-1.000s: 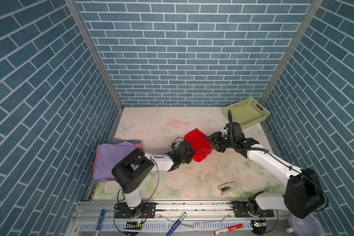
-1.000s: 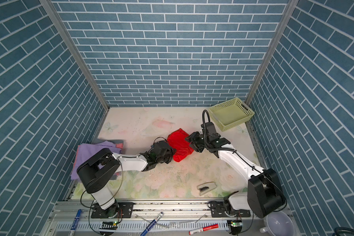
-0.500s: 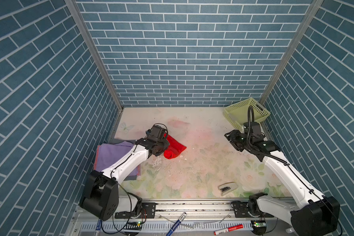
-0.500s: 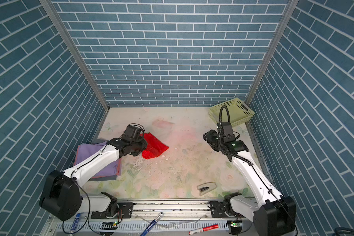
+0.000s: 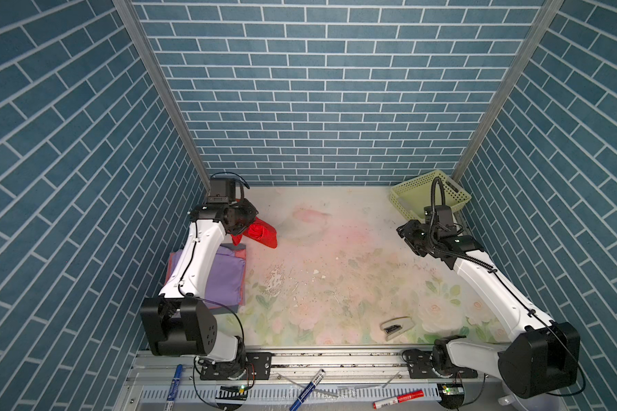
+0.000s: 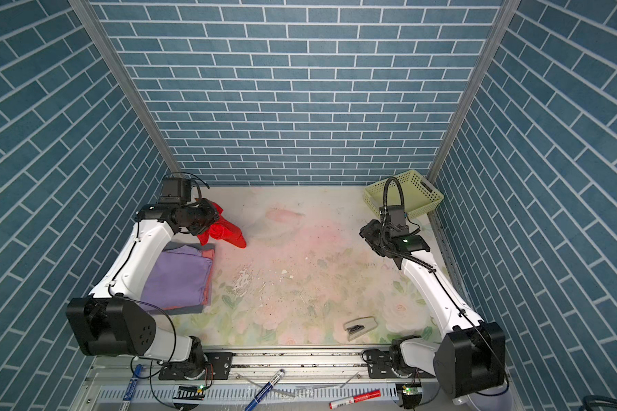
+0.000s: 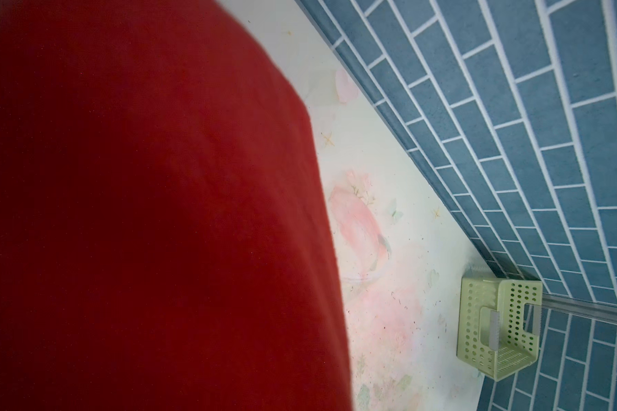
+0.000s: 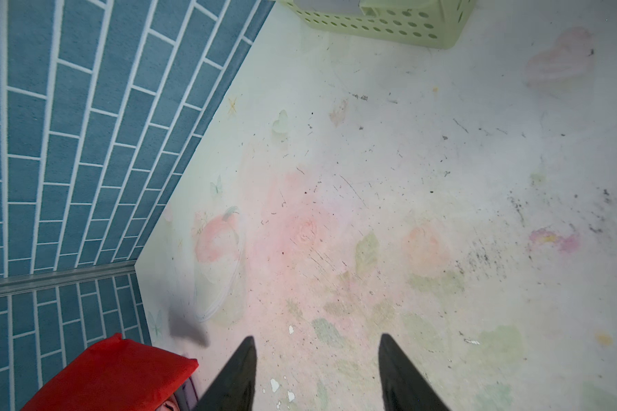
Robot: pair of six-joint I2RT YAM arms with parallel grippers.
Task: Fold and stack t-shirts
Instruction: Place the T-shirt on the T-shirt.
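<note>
Now L gripper [image 5: 245,227] holds red tee [image 5: 262,233] clenched at mid-left, R gripper [image 8: 317,338] released & empty; next: lower it flat onto purple stack [image 5: 228,279].

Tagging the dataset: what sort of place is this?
Probably a lab robot cell: printed brick panels wall in a floral tabletop, two arms bolt to a metal rail, marker pens lie in front.
</note>
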